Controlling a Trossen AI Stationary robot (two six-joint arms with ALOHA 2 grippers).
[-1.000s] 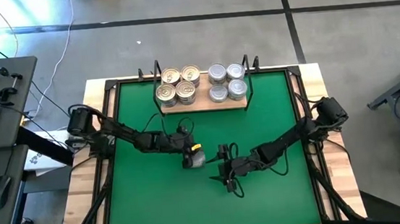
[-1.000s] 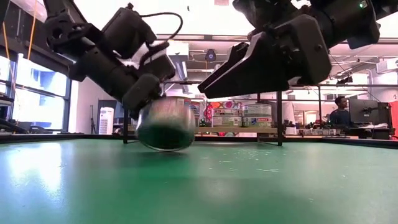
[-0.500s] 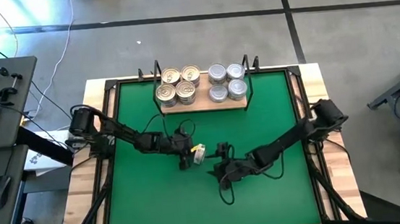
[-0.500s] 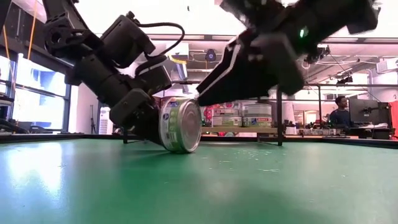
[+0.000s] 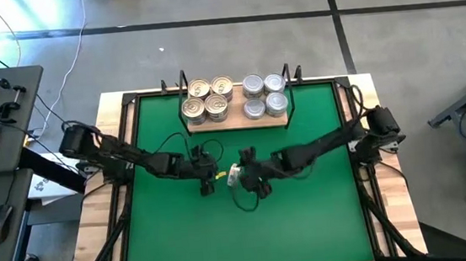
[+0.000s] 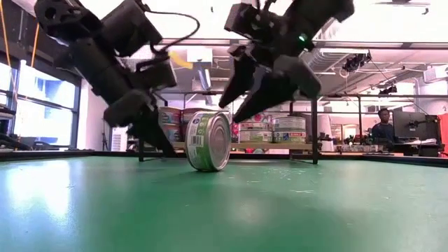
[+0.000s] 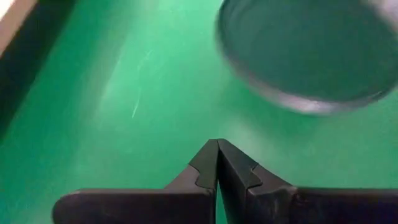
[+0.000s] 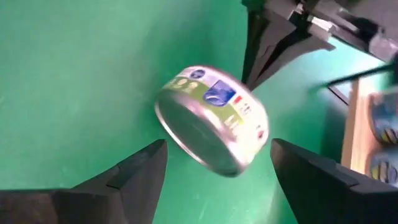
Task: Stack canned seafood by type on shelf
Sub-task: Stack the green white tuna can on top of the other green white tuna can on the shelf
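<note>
One loose tin (image 6: 208,141) stands on its edge on the green mat (image 5: 175,237), well in front of the shelf (image 5: 237,120), label with green band and blue mark facing sideways. Nothing holds it.

Left gripper (image 6: 157,143) sits just beside the tin on the side away from the right arm, tip down near the mat, jaws fully closed on nothing; its fingers (image 7: 217,168) meet in a point, the tin's round face just ahead of them.

Right gripper (image 5: 249,170) hangs above and just beside the tin on the other side, jaws spread wide, empty; the tin shows between its fingers (image 8: 140,171), not touching either.

On the shelf, at the far end of the mat: gold-lidded tins (image 5: 207,99) grouped toward the left arm's end, silver-lidded tins (image 5: 264,95) toward the right arm's end, a gap between groups. From desk height both groups look stacked.

A person (image 6: 383,126) sits far behind the shelf.
</note>
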